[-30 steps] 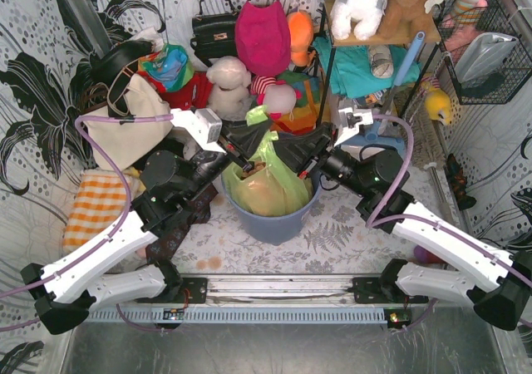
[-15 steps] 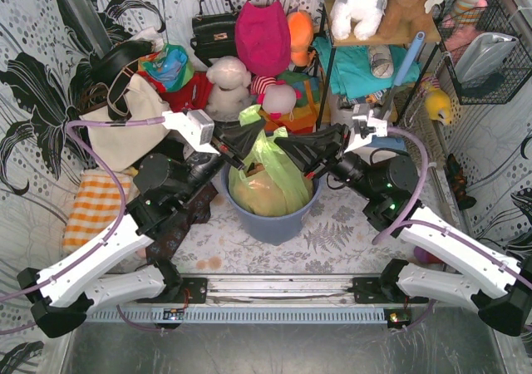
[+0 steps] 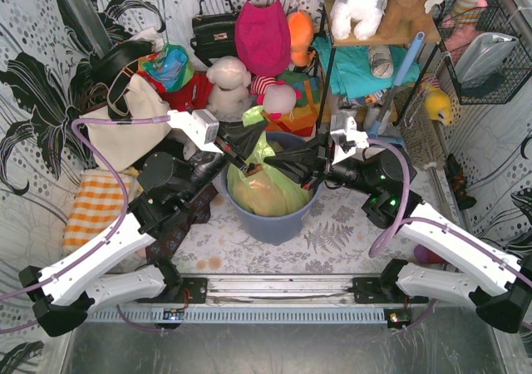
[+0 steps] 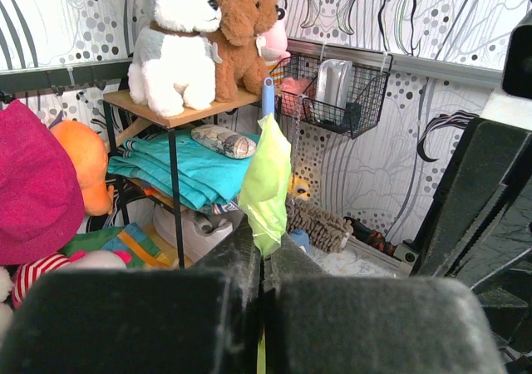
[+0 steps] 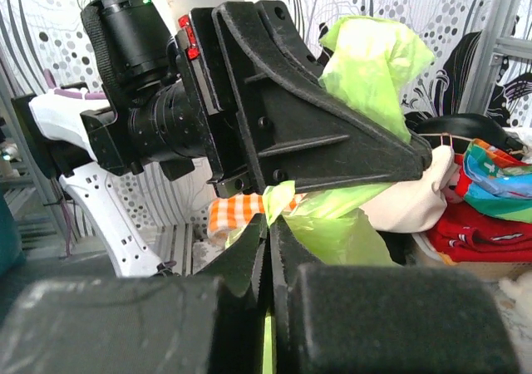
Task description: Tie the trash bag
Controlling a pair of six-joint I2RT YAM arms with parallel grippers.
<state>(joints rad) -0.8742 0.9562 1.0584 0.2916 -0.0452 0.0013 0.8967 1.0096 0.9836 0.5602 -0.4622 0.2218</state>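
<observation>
L tool [image 4: 263,253] & R tool [image 5: 268,228] each pinch trash bag [image 3: 264,193] top flaps, bag sitting in bin [image 3: 278,223].

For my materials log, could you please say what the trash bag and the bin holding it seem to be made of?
The trash bag: thin, glossy lime-green plastic film, crinkled and translucent. The bin: probably rigid moulded plastic, matte blue-grey, smooth-walled.

Your bag [image 3: 264,189] stands upright, centred between left and right edges: translucent lime-green, orange-brown paper inside, neck gathered, one flap raised.
</observation>
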